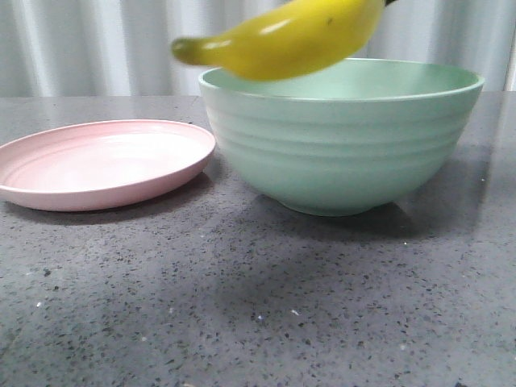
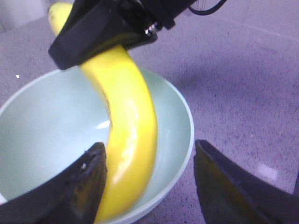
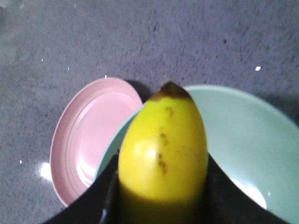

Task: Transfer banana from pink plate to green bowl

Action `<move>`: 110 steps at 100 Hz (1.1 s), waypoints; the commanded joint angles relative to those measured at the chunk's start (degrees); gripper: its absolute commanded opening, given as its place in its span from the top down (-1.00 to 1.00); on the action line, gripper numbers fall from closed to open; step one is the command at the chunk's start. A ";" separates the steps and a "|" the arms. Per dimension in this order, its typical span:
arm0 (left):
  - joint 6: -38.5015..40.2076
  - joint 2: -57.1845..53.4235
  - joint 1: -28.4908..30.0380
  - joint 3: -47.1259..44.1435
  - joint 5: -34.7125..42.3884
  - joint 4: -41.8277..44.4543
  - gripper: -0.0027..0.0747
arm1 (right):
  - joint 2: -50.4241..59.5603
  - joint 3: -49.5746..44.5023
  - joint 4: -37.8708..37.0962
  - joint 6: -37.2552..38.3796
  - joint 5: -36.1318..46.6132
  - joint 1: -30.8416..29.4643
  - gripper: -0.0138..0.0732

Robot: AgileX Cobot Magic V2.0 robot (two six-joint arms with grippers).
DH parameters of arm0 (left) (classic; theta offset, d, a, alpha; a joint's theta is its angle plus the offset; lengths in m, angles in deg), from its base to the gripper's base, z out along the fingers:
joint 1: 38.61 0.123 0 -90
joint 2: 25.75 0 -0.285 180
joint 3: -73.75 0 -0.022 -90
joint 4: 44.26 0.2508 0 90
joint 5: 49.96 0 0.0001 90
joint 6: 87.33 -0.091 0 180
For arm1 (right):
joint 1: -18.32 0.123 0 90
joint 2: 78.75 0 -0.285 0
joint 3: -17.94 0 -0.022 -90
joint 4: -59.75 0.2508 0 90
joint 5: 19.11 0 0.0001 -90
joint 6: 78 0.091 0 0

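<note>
**Right pincer carrying banana over bowl — transfer near its end**

Right pincer (image 3: 161,205): clamped on the banana (image 1: 282,36), fingers on both sides of the fruit. I hold it in the air above the green bowl (image 1: 343,141), its stem end jutting past the rim toward the pink plate (image 1: 101,161).

Left pincer (image 2: 149,182): fingers apart, hanging over the bowl, holding nothing; the banana passes just beside one finger.

Pink plate: bare, on the counter (image 1: 258,306), just beside the bowl.

Progress, my judgement: pickup and carry done; lowering and release into the bowl are left.

Writing, brands, labels: none I can read in any view.
</note>
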 commanded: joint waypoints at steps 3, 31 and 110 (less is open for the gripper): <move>-0.02 -2.72 -0.25 1.97 6.10 -0.33 -0.08 | 2.58 3.68 0.82 -3.25 4.93 -1.91 0.84; 0.09 -3.13 -0.25 1.97 7.67 -0.70 -0.08 | -1.57 3.46 -6.40 -3.86 9.83 -2.48 0.78; 0.09 -3.50 -0.25 1.97 9.31 -0.74 -0.08 | -2.50 3.46 -11.70 -5.21 9.99 -1.94 -0.20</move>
